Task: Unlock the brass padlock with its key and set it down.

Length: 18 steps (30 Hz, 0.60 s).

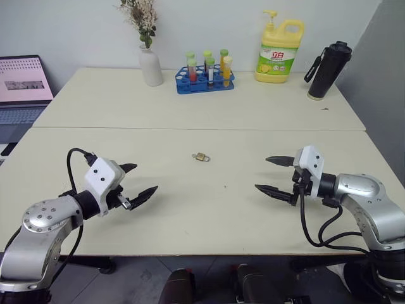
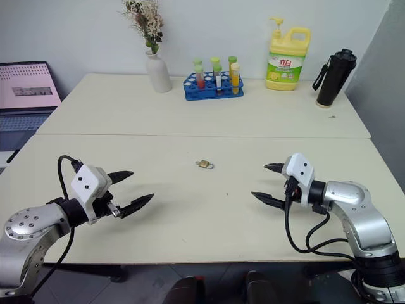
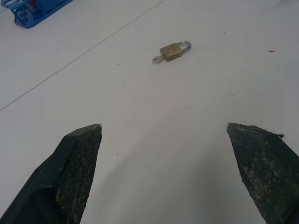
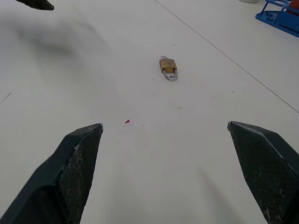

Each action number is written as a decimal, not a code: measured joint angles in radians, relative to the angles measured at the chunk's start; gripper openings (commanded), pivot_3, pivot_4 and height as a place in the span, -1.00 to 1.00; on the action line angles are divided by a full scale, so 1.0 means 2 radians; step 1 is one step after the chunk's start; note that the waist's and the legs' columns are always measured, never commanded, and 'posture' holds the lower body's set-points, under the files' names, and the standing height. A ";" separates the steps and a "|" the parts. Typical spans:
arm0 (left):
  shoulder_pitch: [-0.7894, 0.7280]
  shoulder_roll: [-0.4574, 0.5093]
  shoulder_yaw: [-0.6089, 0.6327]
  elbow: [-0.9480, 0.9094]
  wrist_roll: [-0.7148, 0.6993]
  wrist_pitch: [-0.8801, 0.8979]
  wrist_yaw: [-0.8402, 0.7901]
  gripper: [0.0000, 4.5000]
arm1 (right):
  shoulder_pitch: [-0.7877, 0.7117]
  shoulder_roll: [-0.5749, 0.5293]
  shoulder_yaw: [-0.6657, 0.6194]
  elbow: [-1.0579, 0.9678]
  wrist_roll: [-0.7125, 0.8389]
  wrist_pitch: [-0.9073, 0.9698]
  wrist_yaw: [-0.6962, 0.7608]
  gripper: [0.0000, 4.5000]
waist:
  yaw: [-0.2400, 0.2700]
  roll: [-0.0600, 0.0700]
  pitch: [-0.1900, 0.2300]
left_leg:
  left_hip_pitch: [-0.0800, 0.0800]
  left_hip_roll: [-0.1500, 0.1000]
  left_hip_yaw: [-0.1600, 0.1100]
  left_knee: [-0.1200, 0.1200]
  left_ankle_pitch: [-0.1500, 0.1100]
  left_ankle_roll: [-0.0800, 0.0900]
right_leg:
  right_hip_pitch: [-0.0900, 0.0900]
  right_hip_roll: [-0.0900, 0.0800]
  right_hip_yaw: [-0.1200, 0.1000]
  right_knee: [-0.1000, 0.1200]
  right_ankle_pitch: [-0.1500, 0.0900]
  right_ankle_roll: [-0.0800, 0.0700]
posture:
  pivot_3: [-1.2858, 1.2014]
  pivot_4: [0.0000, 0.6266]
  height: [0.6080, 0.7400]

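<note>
- Brass padlock [image 1: 201, 156]: lying flat on the cream desk [image 1: 190, 209], roughly midway between the two hands and a little farther from the robot than either. The silver shackle is seated in the body, so it is judged to be locked.
- Key [image 3: 158, 59]: a small silver piece is seen at the end of the padlock body opposite the shackle, apparently already inserted; whether it is fully seated cannot be told.
- Left hand [image 1: 138, 182]: fingers spread wide, nothing held, hovering above the desk, aimed inward toward the padlock, well apart from it.
- Right hand [image 1: 273, 175]: fingers spread wide, nothing held, hovering above the desk, aimed inward toward the padlock, well apart from it.
- Back of desk: white vase of dried flowers [image 1: 150, 63], blue rack of test tubes [image 1: 204, 79], yellow detergent bottle [image 1: 279, 52] and black flask [image 1: 329, 68], all well apart from the work area. An open laptop [image 1: 22, 88] is noted off the left edge.
- Progress: judged at the outset; padlock not yet grasped.
- Risk, slipping: the padlock is smaller than a finger and lies flat, so it may be pushed along the smooth desk rather than pinched.
- Risk, key: the key head offers little to grip; a closing finger could knock it out or skew it.
- Risk, coordination: both hands must meet on one tiny item, so fingertips may collide or hide it.
</note>
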State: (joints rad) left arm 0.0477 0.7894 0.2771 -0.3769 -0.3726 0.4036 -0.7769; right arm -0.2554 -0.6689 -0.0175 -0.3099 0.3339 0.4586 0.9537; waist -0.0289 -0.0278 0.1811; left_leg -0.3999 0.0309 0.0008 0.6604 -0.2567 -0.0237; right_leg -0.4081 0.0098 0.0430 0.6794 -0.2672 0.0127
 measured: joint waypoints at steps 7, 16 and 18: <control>-0.002 0.000 0.000 0.000 -0.002 -0.009 -0.010 0.99 | 0.005 0.000 0.000 -0.001 0.000 -0.001 -0.002 1.00 | 0.000 0.000 0.000 | 0.000 0.000 0.000 0.000 0.000 0.000 | 0.000 0.000 0.000 0.000 0.000 0.000 | 0.03 -0.52 1.00; 0.006 -0.009 0.000 0.000 0.000 -0.036 -0.019 0.99 | 0.005 -0.007 0.007 -0.001 0.000 0.010 -0.015 1.00 | 0.000 0.000 0.000 | 0.000 0.000 0.000 0.000 0.000 0.000 | 0.000 0.000 0.000 0.000 0.000 0.000 | 0.03 -0.52 1.00; 0.005 -0.009 0.000 0.000 -0.002 -0.034 -0.021 0.99 | 0.005 -0.009 0.010 -0.001 0.001 0.012 -0.015 1.00 | 0.000 0.000 0.000 | 0.000 0.000 0.000 0.000 0.000 0.000 | 0.000 0.000 0.000 0.000 0.000 0.000 | 0.03 -0.52 1.00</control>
State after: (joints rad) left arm 0.0581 0.7719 0.2769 -0.3763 -0.3772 0.3359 -0.8186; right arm -0.2452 -0.6869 0.0017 -0.3112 0.3355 0.4822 0.9231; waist -0.0289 -0.0278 0.1811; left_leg -0.3998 0.0310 0.0009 0.6604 -0.2567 -0.0237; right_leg -0.4081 0.0101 0.0434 0.6795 -0.2672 0.0126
